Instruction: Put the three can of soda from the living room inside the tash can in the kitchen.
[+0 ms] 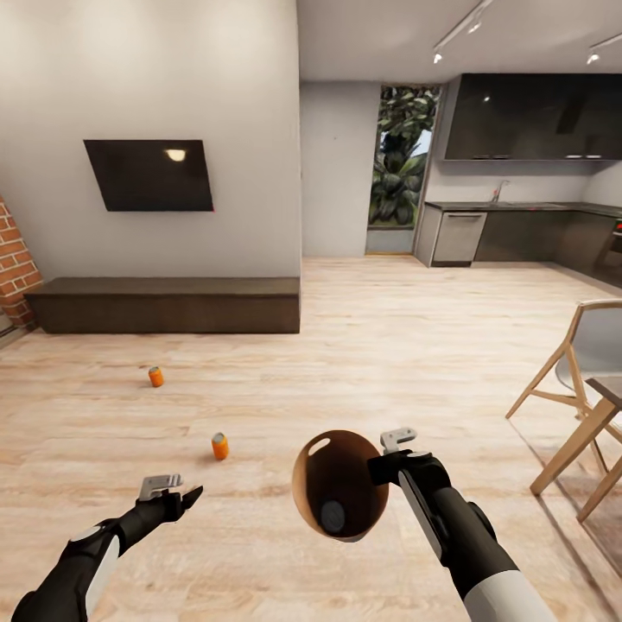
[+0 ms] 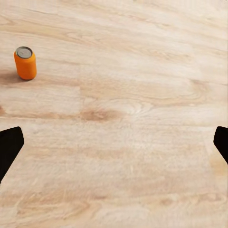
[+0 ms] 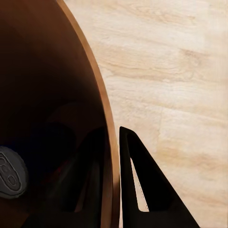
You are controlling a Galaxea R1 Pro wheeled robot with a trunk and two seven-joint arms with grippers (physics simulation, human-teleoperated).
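Right gripper point(image 1: 385, 466) clamps the tash can point(image 1: 339, 486) rim; left gripper point(image 1: 177, 494) reaches forward, spread wide.

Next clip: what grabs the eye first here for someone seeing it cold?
The trash can held up off the floor, the right gripper pinching its rim, with one soda can's grey top showing at the bottom of its brown inside. Next, two orange soda cans standing on the light wood floor: one just ahead of the open left gripper, another farther off toward the long dark cabinet.
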